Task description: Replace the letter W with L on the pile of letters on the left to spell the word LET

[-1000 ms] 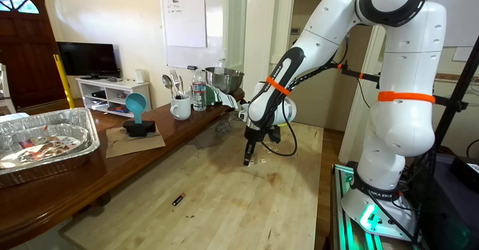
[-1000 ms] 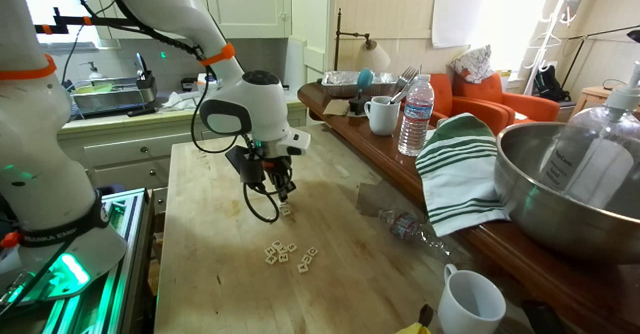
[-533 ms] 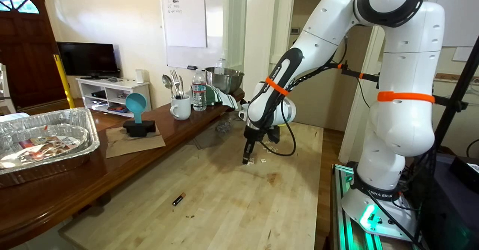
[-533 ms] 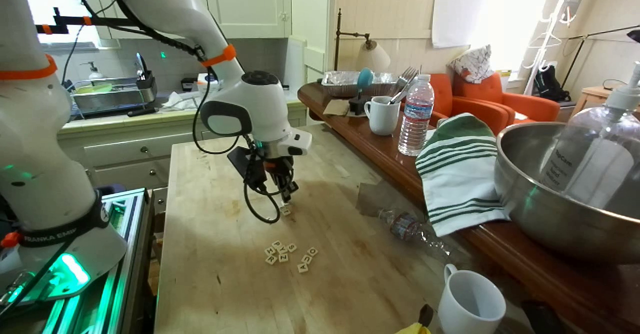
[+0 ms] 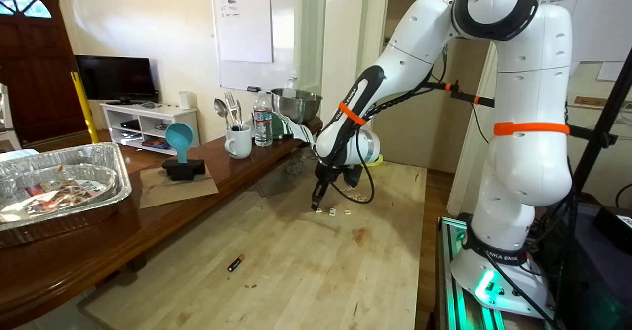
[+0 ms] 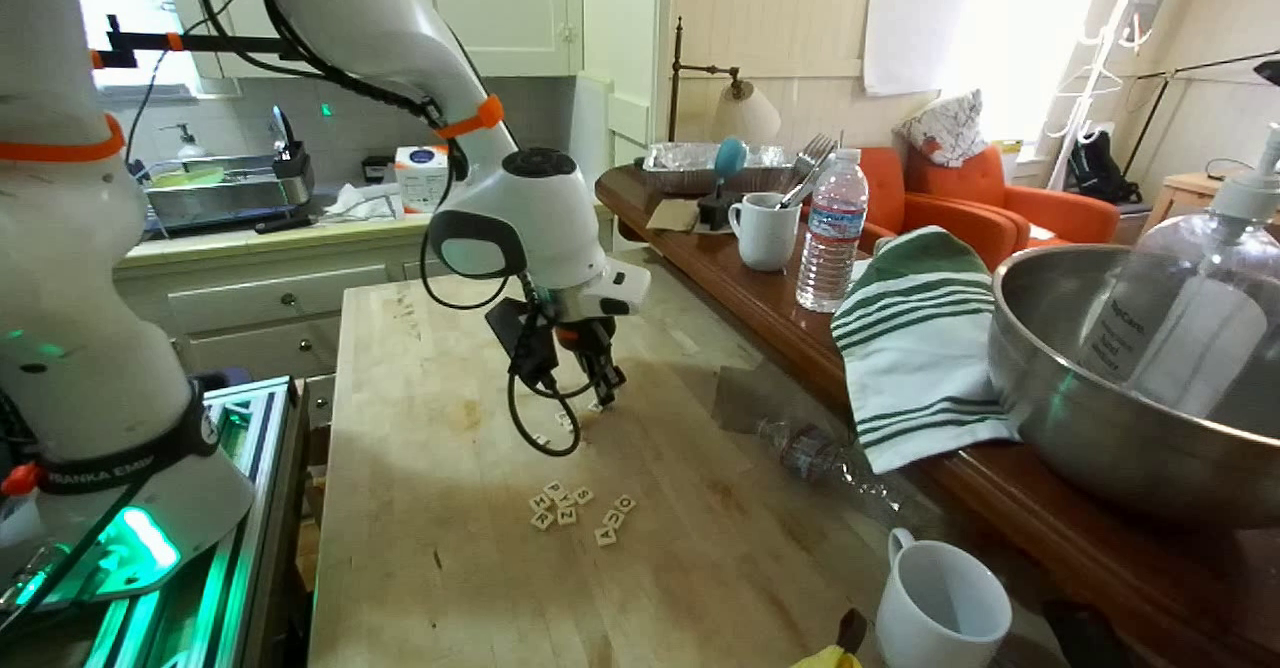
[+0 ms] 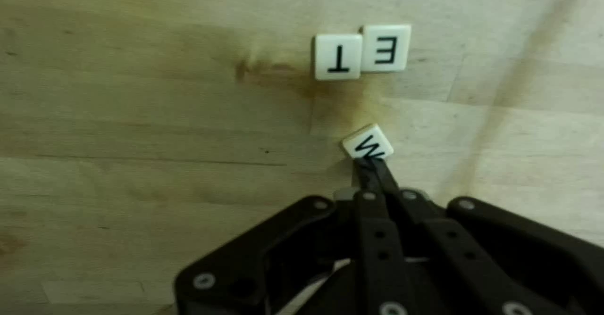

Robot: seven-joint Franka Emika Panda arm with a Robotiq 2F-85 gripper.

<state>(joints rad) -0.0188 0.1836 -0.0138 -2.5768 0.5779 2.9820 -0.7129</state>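
In my wrist view I read 3 letters: on the T tile (image 7: 338,56) and E tile (image 7: 386,48), both upside down, and on the W tile (image 7: 367,142), askew, 1 corner hidden. In an exterior view I make out an O tile (image 6: 625,503) and an A tile (image 6: 606,536). The robot's base collar (image 5: 501,255) bears part of FRANKA EMIKA; the pump bottle (image 6: 1190,308) shows "Care". Handwriting on the wall sheet (image 5: 245,31) is too small for me.

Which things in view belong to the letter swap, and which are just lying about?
Job: gripper, W tile, E tile, T tile; L tile can't be made out.
Lying about: battery, metal bowl, striped towel, upright water bottle.
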